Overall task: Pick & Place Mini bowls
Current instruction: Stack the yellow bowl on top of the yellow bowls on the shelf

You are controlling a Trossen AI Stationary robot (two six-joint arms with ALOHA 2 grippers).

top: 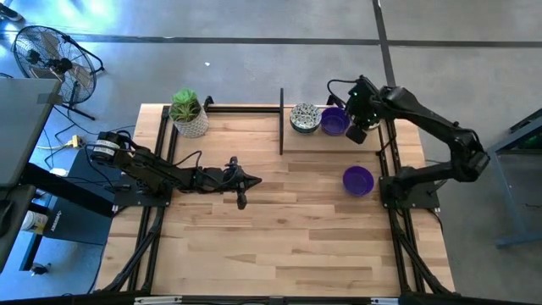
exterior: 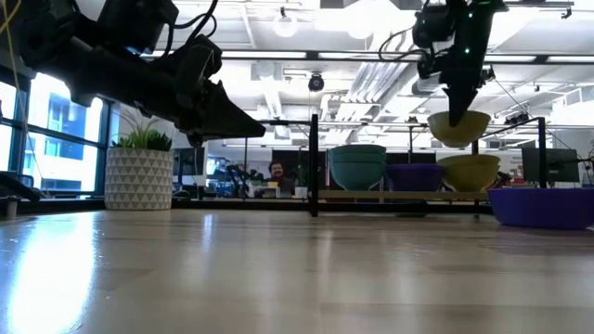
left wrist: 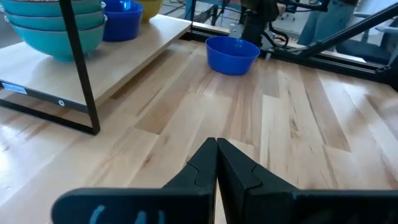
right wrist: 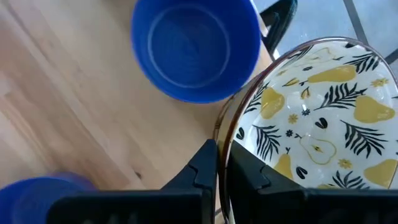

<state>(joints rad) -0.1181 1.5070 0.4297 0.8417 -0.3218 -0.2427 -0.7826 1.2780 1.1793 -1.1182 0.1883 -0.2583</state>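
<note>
Patterned mini bowl (right wrist: 320,134) hangs by its rim in the right gripper (right wrist: 217,162), pinched, above the far right shelf (top: 339,142); left gripper (left wrist: 216,163) closed, mid-table

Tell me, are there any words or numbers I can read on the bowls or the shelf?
No words can be read anywhere.
White label on the shelf edge: too blurred to read.
Patterned bowl in the right hand: only pears and leaves, no letters.

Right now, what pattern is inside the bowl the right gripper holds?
Yellow pears and dark leaves on white inside the bowl; right wrist view shows it best.
</note>
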